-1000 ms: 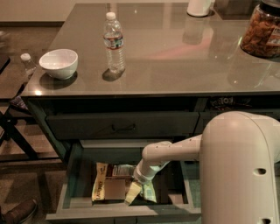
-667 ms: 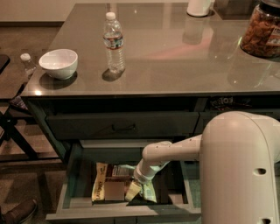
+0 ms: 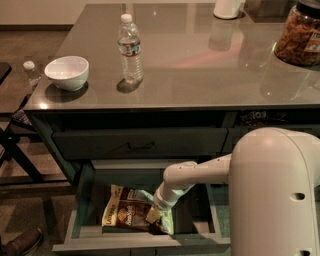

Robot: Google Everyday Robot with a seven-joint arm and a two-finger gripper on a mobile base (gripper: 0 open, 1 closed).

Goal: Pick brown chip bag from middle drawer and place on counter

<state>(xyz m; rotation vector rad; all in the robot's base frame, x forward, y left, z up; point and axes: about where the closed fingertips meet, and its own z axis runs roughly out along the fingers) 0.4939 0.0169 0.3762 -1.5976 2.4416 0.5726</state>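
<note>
The brown chip bag (image 3: pixel 125 212) lies flat on the floor of the open middle drawer (image 3: pixel 82 207), which is pulled out below the counter (image 3: pixel 200 60). My white arm reaches down from the right into the drawer. My gripper (image 3: pixel 152 216) is at the bag's right end, pressed against or right over it. The arm's wrist leaves the bag's right edge in view.
On the counter stand a white bowl (image 3: pixel 67 72) at the left, a water bottle (image 3: pixel 130 47), a clear jar of brown snacks (image 3: pixel 300 35) at the right and a white object (image 3: pixel 227 8) at the back. A closed drawer with a dark handle (image 3: pixel 140 145) sits above the open one. A dark chair frame (image 3: pixel 15 150) stands at the left.
</note>
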